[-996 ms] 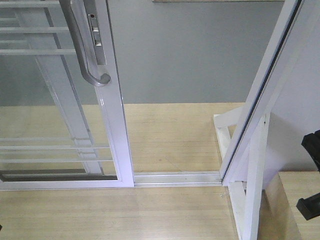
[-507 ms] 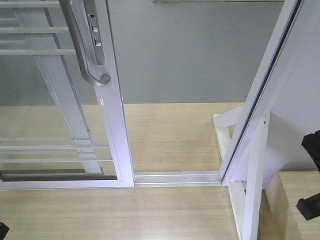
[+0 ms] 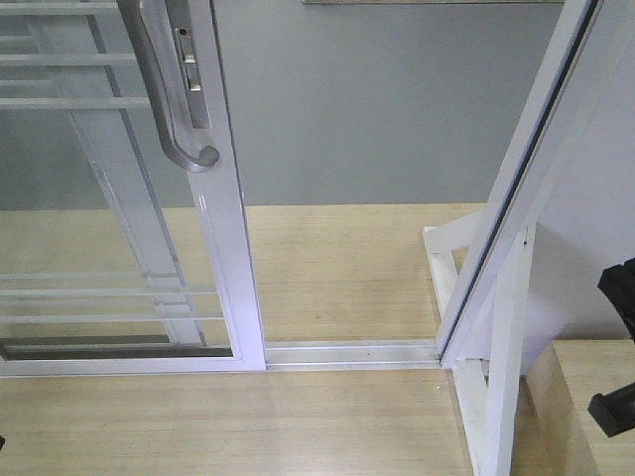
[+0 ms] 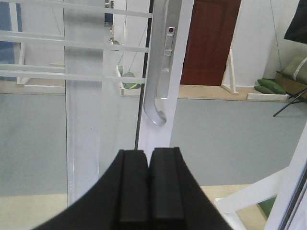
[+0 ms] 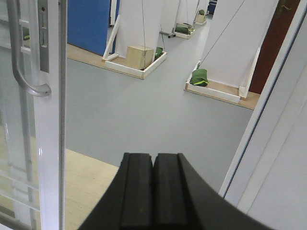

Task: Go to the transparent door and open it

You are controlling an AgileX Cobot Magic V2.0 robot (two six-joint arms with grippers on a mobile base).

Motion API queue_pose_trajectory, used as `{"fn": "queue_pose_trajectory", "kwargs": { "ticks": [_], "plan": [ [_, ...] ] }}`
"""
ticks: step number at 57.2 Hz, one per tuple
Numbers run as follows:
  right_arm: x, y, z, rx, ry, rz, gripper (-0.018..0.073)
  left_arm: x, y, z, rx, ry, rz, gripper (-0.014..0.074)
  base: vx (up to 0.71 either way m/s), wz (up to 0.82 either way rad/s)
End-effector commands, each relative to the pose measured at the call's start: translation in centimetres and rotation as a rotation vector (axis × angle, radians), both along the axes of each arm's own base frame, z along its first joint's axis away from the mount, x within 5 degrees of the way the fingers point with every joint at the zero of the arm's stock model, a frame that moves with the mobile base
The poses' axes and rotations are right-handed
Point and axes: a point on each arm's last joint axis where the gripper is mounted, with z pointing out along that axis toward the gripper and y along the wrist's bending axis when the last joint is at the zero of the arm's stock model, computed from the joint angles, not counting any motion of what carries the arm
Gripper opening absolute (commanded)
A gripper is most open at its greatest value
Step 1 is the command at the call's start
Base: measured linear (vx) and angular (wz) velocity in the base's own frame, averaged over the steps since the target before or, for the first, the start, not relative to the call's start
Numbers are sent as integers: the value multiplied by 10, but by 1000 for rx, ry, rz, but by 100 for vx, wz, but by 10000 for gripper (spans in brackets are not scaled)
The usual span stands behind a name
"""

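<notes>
Nothing about the door had shifted over the last second; only a small dark object at the lower left corner of the front view had edged in half a second ago and then nearly slipped out again. The transparent door [image 3: 119, 198] stood at the left of the front view, slid aside to leave a wide gap: clear glass in a smooth white frame, crossed by thin horizontal white bars. Its curved pale-grey handle [image 3: 169, 89], matte metal hooking outward at the lower end, sat beside a narrow lock plate [image 3: 189, 59]. A metal floor track [image 3: 347, 352] ran along the threshold to the white jamb [image 3: 516, 208] on the right. Pale wood-grain flooring [image 3: 248, 416] lay on the near side, with smooth grey floor [image 3: 357, 109] beyond.

Both claws were closed with nothing between their black pads. The left gripper [image 4: 149, 160] hung below the handle; the right gripper [image 5: 153, 163] faced the opening, where white partitions [image 5: 230, 43] and a cardboard box [image 5: 139, 56] stood in the room.
</notes>
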Motion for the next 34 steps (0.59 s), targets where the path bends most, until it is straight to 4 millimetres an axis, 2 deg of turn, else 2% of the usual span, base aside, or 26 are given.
{"fn": "queue_pose_trajectory", "kwargs": {
  "ticks": [1,28,34],
  "plan": [
    [0,2,17,30,-102,18,-1,0,1,3,-39,-79,8,3,0,0],
    [0,2,17,29,-101,18,-1,0,1,3,-39,-79,8,3,0,0],
    [0,2,7,52,-71,21,-1,0,1,3,-39,-79,8,3,0,0]
  ]
}}
